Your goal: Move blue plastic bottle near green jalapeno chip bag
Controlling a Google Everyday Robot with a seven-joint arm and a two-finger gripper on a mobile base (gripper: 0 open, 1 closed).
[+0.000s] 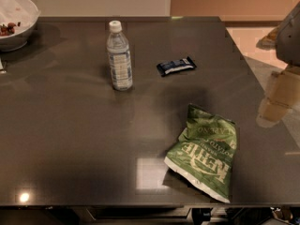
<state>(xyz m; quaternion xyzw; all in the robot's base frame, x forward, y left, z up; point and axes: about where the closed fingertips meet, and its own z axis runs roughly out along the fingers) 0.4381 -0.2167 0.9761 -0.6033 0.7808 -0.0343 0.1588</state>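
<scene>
The blue plastic bottle point(119, 56) stands upright on the dark table point(65, 139), at the back and left of centre, with its white cap on top. The green jalapeno chip bag point(205, 153) lies flat near the front right, its white "KETTLE" lettering upside down to me. My gripper point(273, 106) hangs at the right edge of the view, over the table's right side. It is right of the bag, far from the bottle, and touches neither.
A small dark blue snack bar wrapper point(176, 65) lies right of the bottle. A white bowl point(15, 23) with some food sits at the back left corner. The table's right edge runs diagonally under my arm point(289, 36).
</scene>
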